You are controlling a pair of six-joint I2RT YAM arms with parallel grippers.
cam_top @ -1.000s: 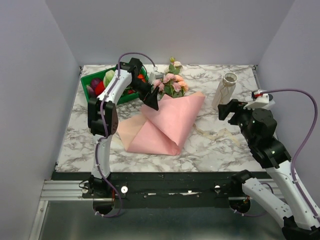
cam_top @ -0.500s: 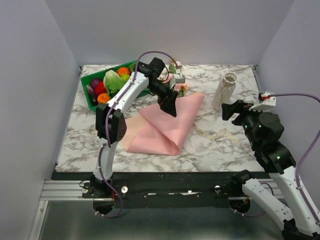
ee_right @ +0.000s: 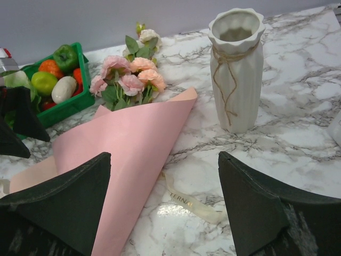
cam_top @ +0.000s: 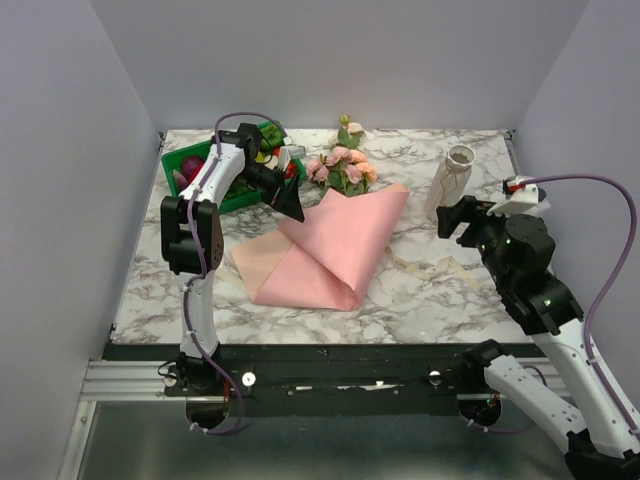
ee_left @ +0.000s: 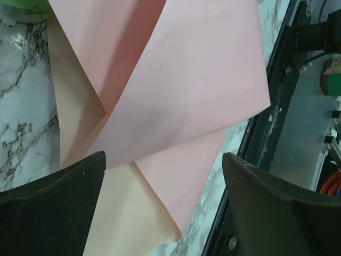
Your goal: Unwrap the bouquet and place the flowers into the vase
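The bouquet (cam_top: pixel 340 215) lies upper centre on the counter (cam_top: pixel 460 300), its pink paper (ee_left: pixel 202 96) loosened, light and floppy. It is probably best gripped just below the roses (ee_right: pixel 130 74). The left pincer (ee_left: pixel 164 156) and right pincer (ee_right: pixel 164 156) gape wide, empty.

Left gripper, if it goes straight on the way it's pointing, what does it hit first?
Most likely the pink wrapping paper: it fills the gap ahead of the open left gripper in its wrist view. How far off it lies is unclear.
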